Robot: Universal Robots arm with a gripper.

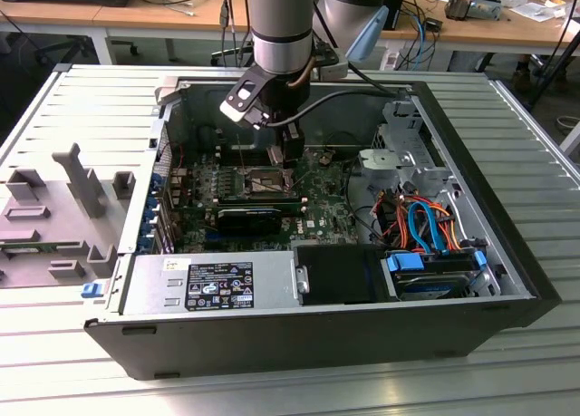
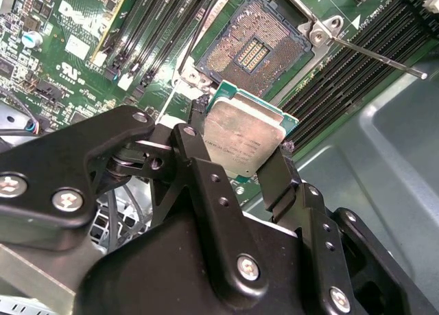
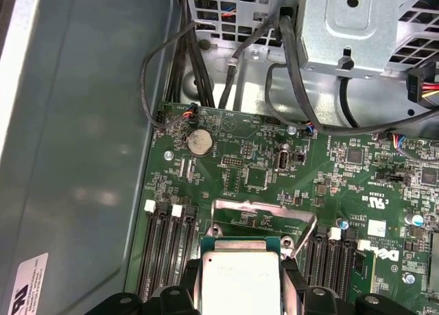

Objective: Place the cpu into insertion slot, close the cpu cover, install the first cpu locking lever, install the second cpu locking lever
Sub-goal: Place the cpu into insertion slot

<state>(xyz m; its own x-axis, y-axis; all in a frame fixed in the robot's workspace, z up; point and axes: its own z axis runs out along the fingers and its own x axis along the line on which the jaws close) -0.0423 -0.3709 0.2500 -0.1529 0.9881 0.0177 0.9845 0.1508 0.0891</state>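
While the claw (image 2: 236, 150) is clamped on the chip (image 2: 243, 133) by two opposite edges, nothing of the job looks finished. The chip hangs just short of the socket (image 2: 257, 47), apart from it, and the socket's pin bed lies bare. Past the socket the cover (image 3: 264, 208) stands flipped up, and one lever (image 2: 377, 54) juts loose over the memory slots (image 2: 336, 88) — so seating, closing and both latches are left. Room is tight: slots flank the socket on two sides, with the case wall (image 3: 82, 157) farther off.
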